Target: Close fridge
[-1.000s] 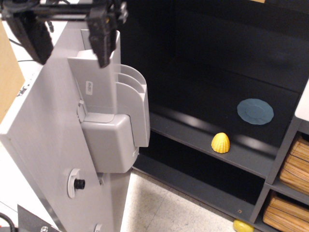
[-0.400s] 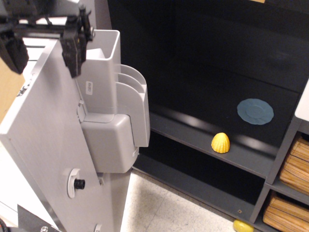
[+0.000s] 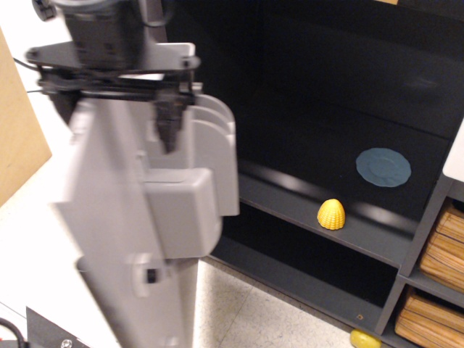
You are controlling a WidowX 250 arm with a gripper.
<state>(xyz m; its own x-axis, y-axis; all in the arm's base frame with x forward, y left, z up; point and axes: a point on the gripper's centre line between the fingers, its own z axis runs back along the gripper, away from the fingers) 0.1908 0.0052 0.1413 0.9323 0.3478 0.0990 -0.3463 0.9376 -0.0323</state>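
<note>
**Fridge door ajar, gripper at its top edge**

The fridge (image 3: 341, 94) fills the right and far part of the scene, its dark shelved interior fully exposed. Its light grey door (image 3: 109, 239) stands open at the left, seen nearly edge-on and blurred. The grey inner door bins (image 3: 206, 163) face the interior: stepped upper bins above, and a boxy closed compartment (image 3: 181, 217) below them.

The gripper (image 3: 116, 98) sits over the top of the door at upper left, its dark linkage spread across the door's upper edge. One dark finger (image 3: 170, 127) hangs down on the bin side of the door; the other finger is lost in the blur on the left side. The two appear set wide apart, straddling the door's top edge, though the blur keeps me from telling whether the pincer is open or pressed onto the door.

Inside, on the middle shelf (image 3: 312, 217), a yellow ribbed corn-like toy (image 3: 331, 214) stands near the front edge. A blue-grey round plate (image 3: 383, 167) lies farther back and to its right. At the far right, a dark shelf unit holds wood-grain boxes (image 3: 442, 246). A small yellow object (image 3: 365, 338) lies on the speckled floor (image 3: 246, 312) at the near right. A tan board (image 3: 18, 138) leans at the far left.
</note>
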